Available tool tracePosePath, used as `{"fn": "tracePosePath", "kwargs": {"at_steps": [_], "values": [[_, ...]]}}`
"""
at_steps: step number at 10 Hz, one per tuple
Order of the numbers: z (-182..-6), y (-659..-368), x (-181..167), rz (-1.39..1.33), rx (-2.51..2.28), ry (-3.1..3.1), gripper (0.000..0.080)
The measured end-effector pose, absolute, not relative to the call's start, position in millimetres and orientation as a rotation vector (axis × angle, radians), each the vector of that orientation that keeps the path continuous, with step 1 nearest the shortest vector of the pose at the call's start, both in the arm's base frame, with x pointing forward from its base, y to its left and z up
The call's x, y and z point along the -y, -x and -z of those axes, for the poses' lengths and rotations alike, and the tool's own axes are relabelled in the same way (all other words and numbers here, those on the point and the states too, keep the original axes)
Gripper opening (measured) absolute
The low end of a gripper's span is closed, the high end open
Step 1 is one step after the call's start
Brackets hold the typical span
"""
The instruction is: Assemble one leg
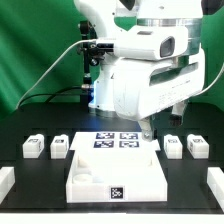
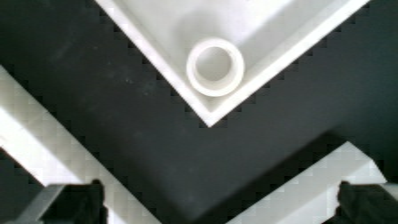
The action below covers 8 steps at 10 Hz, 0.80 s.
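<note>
Four small white legs with black-and-white tags stand on the black table in the exterior view: two on the left (image 1: pixel 33 147) (image 1: pixel 60 148) and two on the right (image 1: pixel 173 145) (image 1: pixel 197 147). My gripper (image 1: pixel 150 128) hangs high near the front right corner of the large flat white panel (image 1: pixel 100 172), left of the right-hand legs. In the wrist view the gripper (image 2: pixel 217 205) is open and empty, with dark fingertips (image 2: pixel 71 205) wide apart. Beyond them is the panel's corner (image 2: pixel 160 45) with its round socket (image 2: pixel 215 68). No leg shows in the wrist view.
The marker board (image 1: pixel 115 139) lies just behind the panel. White blocks sit at the front left (image 1: pixel 5 181) and front right (image 1: pixel 215 185) edges. White strips (image 2: pixel 36 130) (image 2: pixel 302 185) cross the black table in the wrist view. A green curtain hangs behind.
</note>
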State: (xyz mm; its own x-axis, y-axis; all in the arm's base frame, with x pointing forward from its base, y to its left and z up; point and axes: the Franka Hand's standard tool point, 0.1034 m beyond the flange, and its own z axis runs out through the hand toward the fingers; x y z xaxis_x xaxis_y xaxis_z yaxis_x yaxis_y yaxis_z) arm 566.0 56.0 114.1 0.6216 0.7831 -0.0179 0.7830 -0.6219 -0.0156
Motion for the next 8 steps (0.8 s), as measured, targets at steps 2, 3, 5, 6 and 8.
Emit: {"fn": "tracePosePath", "kwargs": {"at_steps": [2, 3, 5, 6, 8], "values": [[-113.8, -565.9, -56.0, -0.036, 1.363, 2.823, 0.0649], [-113.8, -565.9, -56.0, -0.036, 1.363, 2.823, 0.0650], [-113.3, -565.5, -56.1, -0.036, 1.370, 2.820, 0.0650], [-108.9, -560.3, -57.8, -0.031, 1.425, 2.792, 0.0650], [-101.8, -534.2, -58.9, -0.054, 1.593, 2.707, 0.0650]]}}
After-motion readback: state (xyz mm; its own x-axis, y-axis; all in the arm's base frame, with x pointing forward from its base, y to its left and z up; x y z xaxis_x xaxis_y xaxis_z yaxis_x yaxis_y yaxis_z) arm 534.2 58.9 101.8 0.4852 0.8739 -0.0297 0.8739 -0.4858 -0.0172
